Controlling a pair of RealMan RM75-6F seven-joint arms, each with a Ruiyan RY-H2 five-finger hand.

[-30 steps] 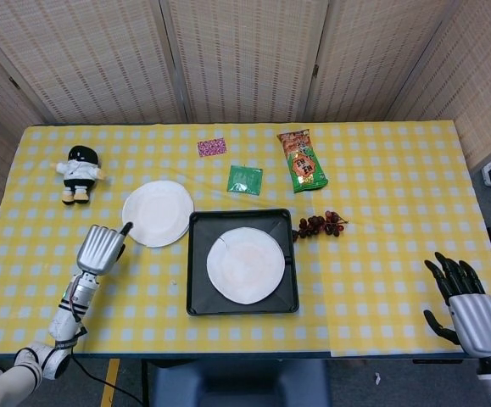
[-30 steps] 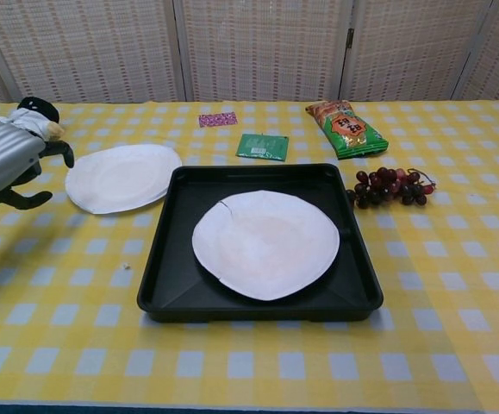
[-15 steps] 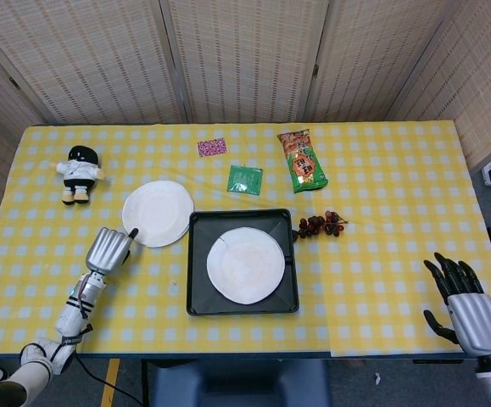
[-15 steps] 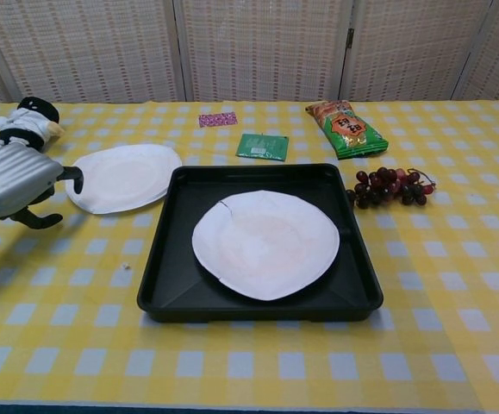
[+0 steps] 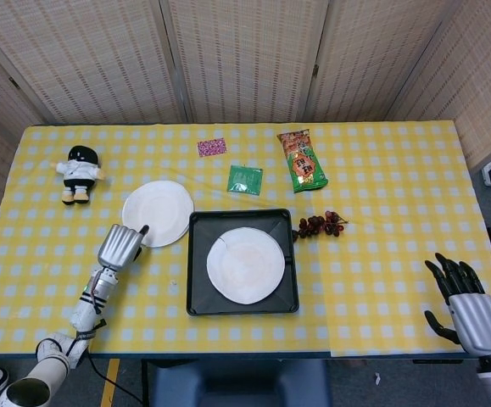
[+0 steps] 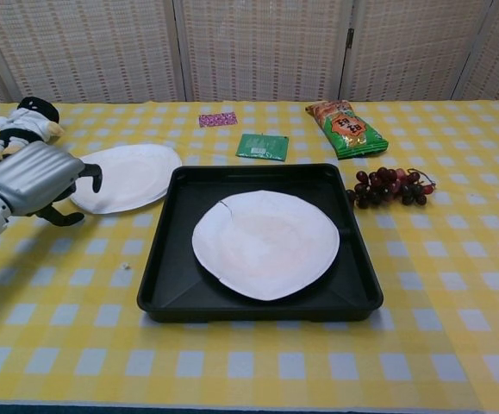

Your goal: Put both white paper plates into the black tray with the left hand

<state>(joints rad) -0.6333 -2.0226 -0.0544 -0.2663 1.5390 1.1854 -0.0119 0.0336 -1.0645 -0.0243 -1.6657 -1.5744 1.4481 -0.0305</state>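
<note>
Paper plate (image 5: 157, 212), white and round, lies flat on the yellow checked tabletop (image 5: 381, 212) just left of the black tray (image 5: 197, 288), which already holds the other plate (image 5: 245, 264). Left hand (image 5: 119, 246) sits at the loose plate's near-left rim, fingers (image 6: 92, 175) curled, holding nothing. Right hand (image 5: 468, 309) rests far right, fingers spread and empty. Such a plate is likely very light, thin and bendable, so pinching its raised rim seems the safest hold.
</note>
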